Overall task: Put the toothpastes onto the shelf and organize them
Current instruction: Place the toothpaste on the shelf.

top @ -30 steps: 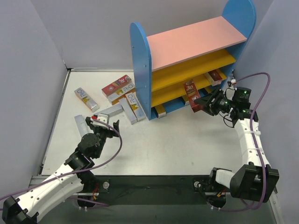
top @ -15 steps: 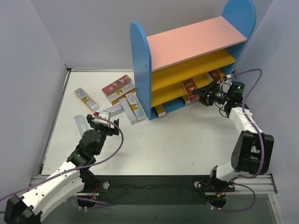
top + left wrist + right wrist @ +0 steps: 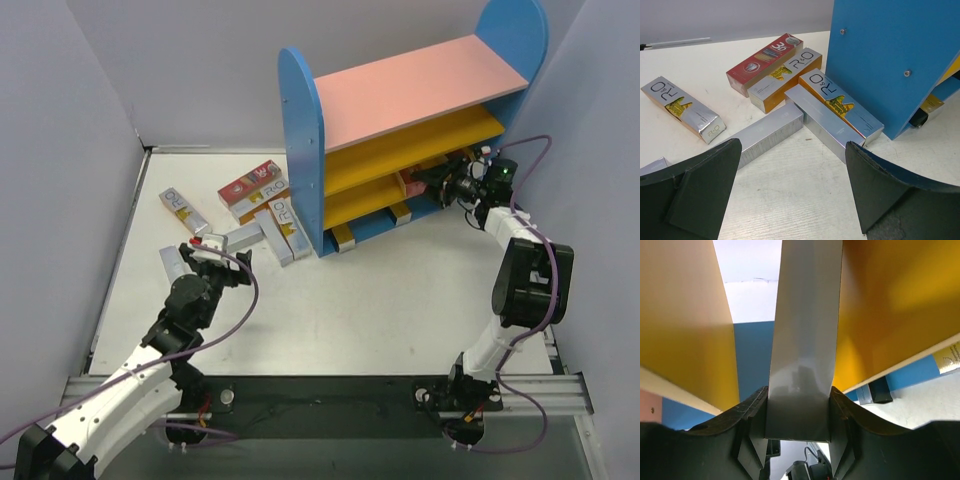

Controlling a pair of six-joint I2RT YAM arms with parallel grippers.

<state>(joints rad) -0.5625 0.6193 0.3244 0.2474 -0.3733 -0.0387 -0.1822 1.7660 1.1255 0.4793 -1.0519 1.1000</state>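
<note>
The shelf (image 3: 400, 95) stands at the back right, with blue sides, a pink top and yellow boards. My right gripper (image 3: 442, 186) is shut on a red toothpaste box (image 3: 410, 184) and holds it in the gap between the two yellow boards. In the right wrist view the gripper (image 3: 799, 395) clamps the box's pale silver face (image 3: 805, 325) between yellow boards (image 3: 685, 320). My left gripper (image 3: 215, 262) is open and empty over the table, short of the loose pile. The left wrist view shows its fingers (image 3: 695, 185) wide apart before a plain silver box (image 3: 767, 132).
Several loose boxes lie left of the shelf: a red one (image 3: 250, 183), silver ones (image 3: 178, 210) (image 3: 283, 228) and one by my left gripper (image 3: 172, 265). Two box ends (image 3: 343, 237) (image 3: 401, 211) stick out of the bottom shelf. The blue side panel (image 3: 890, 60) is close on the right.
My right gripper has moved back and slightly down, carrying the red box from in front of the shelf into the gap between the yellow boards. My left gripper has crept toward the pile.
</note>
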